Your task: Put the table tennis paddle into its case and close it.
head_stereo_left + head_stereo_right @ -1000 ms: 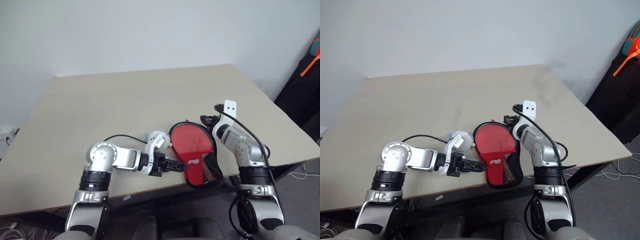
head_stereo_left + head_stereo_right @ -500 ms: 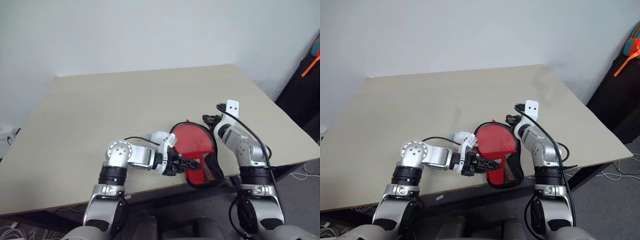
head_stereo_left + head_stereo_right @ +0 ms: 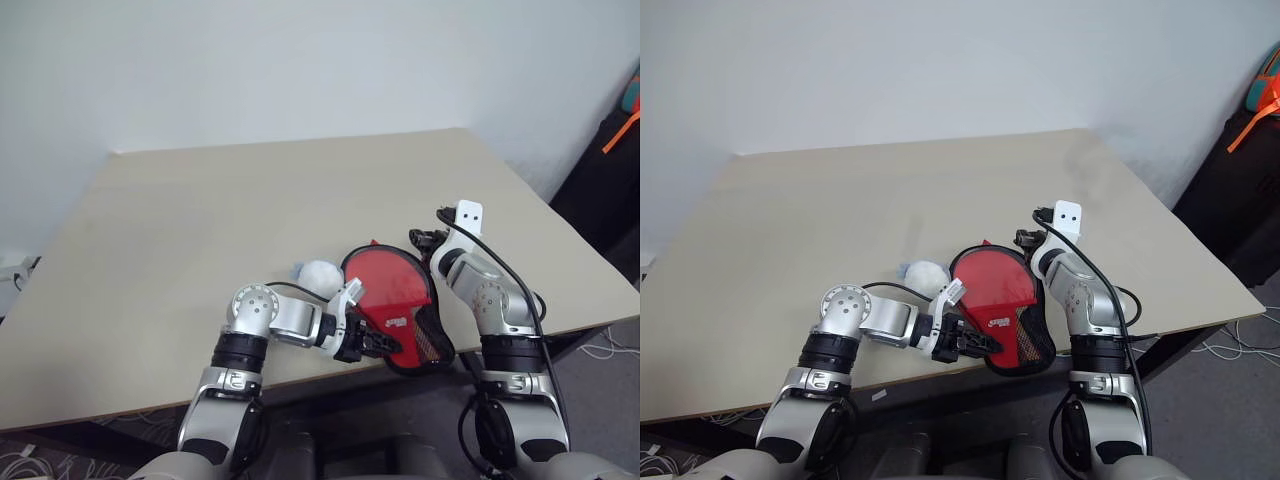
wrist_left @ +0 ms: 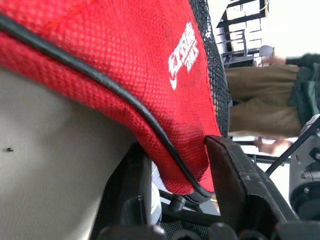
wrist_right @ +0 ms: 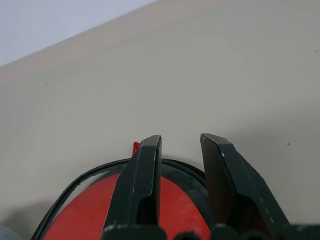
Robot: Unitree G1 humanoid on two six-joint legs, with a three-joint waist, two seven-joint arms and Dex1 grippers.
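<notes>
The paddle (image 3: 385, 283) lies inside the case (image 3: 425, 340), its red face showing through the clear round half, at the near edge of the surface (image 3: 200, 220), with the narrow handle end of the case reaching to that edge. My left tool (image 4: 175, 165) has its two fingers pinched on that narrow end, the black piping and mesh caught between them, so it is closed on the case. My right tool (image 5: 180, 165) sits at the far, round end of the case, fingers (image 5: 145, 175) a little apart, over the rim with the zipper line passing under them; I cannot tell whether it grips anything. A white ball (image 3: 320, 274) rests on the surface just beside the case, on my left.
</notes>
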